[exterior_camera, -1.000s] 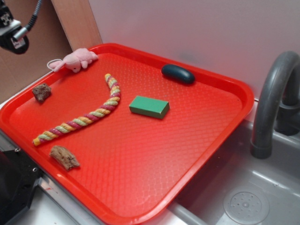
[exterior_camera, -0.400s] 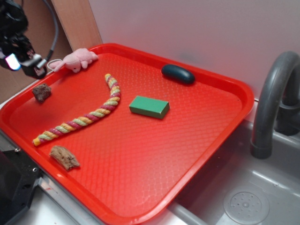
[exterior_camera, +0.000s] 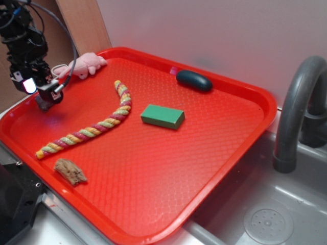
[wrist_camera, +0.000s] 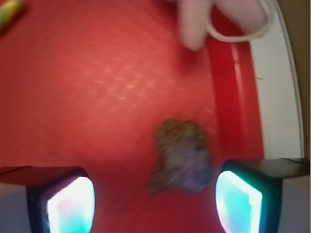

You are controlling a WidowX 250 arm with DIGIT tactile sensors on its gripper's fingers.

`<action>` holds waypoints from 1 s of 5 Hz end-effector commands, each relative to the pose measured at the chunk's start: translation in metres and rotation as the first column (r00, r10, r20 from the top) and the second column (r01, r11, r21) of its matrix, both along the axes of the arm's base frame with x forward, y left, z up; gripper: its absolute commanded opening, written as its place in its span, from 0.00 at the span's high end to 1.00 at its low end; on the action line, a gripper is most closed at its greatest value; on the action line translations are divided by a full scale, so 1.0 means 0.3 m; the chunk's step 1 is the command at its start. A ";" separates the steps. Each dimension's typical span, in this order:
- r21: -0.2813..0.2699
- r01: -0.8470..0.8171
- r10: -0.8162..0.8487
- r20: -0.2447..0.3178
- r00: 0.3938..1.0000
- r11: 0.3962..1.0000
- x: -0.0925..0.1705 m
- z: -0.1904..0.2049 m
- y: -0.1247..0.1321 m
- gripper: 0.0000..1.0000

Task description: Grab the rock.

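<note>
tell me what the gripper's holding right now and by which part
Nothing. The gripper is open above the tray, and the rock lies between its fingers, nearer the right one, not clamped.

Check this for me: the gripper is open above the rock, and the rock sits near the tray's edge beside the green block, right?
Not quite. The gripper is open above the rock near the tray's edge, but the pink plush toy is what lies nearby, as the wrist view shows. The green block sits mid-tray.

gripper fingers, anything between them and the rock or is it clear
Only bare red tray shows there. In the wrist view the rock sits in the gap of the open gripper, nearer the right finger, touching neither.
</note>
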State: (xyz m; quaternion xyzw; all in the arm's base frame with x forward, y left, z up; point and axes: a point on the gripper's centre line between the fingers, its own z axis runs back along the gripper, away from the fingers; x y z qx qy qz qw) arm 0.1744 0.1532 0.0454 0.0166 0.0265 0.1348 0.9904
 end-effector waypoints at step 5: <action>0.141 -0.009 0.020 -0.074 0.997 0.990 -0.026 -0.037 0.041 1.00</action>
